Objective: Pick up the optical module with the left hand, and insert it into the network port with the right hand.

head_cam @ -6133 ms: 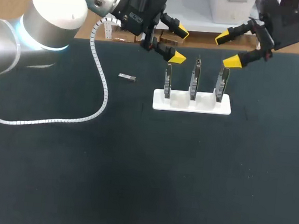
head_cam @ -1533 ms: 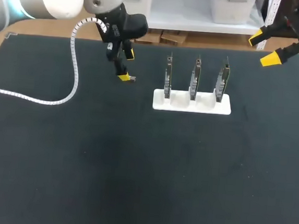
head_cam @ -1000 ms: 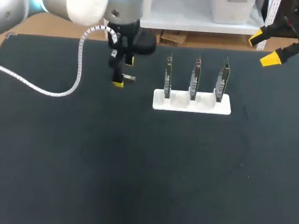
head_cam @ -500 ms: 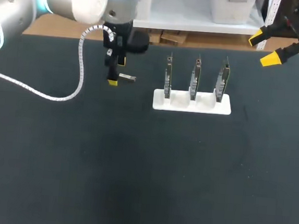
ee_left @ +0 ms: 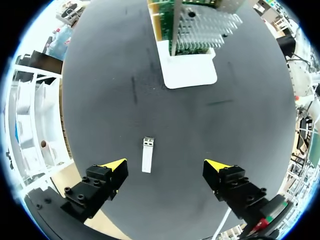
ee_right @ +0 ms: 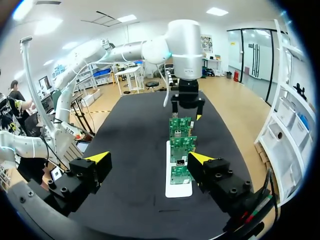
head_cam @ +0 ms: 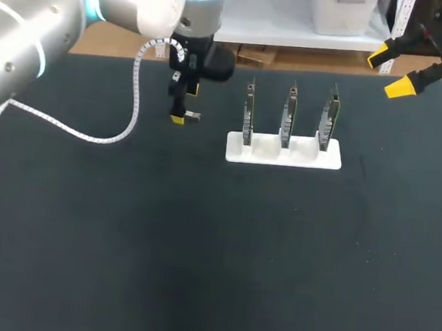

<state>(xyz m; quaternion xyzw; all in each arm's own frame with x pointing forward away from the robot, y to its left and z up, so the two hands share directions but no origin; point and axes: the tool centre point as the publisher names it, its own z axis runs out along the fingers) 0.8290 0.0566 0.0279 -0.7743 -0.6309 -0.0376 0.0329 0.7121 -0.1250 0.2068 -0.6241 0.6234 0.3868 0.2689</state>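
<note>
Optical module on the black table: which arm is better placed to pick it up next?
Left. The left end effector, open, hangs right over the optical module, straddling it. The right end effector is far off, past the white stand.

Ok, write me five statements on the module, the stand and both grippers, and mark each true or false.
1. The module lies flat on the table between the left gripper's fingers. True.
2. The left gripper is shut on the module. False: its fingers stand wide apart, touching nothing.
3. The white stand holds three upright boards. True.
4. The right gripper holds a board. False: it is open and empty, off to the stand's side.
5. The module sits in the stand. False: it lies apart from it.
</note>
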